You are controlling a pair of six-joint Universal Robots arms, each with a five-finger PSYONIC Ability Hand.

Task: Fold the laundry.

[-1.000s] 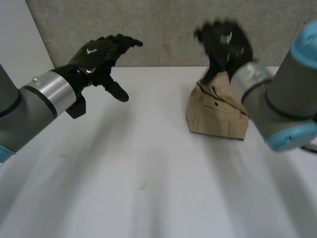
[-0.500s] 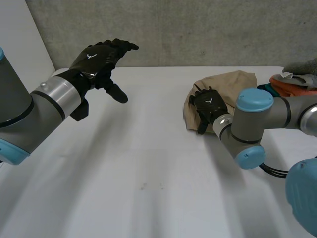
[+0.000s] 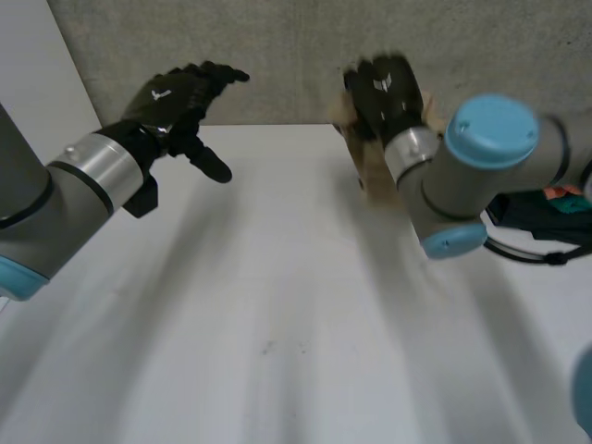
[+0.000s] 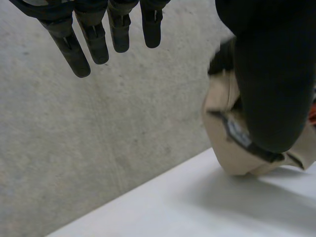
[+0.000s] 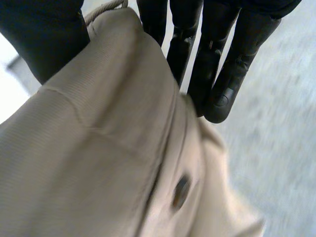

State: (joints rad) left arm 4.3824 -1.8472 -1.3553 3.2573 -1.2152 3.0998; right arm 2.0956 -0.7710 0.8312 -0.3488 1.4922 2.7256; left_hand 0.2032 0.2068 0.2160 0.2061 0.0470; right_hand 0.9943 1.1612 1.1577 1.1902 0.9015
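A tan garment (image 3: 377,180) with a button hangs above the far side of the white table (image 3: 277,305). My right hand (image 3: 381,88) holds it up from above, thumb and fingers (image 5: 217,54) pinching a bunched fold of the tan garment (image 5: 98,148). My left hand (image 3: 171,97) hovers over the table's far left, well apart from the cloth, with its fingers (image 4: 94,39) straight and nothing in it. Past its thumb, the left wrist view shows the tan garment (image 4: 234,153) dangling just over the tabletop.
A heap of other clothes (image 3: 561,192), orange among them, lies at the table's right edge behind my right arm. A concrete wall (image 3: 296,46) closes off the far side of the table.
My right hand has shut on the tan garment and raised it off the table, up and toward the wall. The left hand has barely moved.
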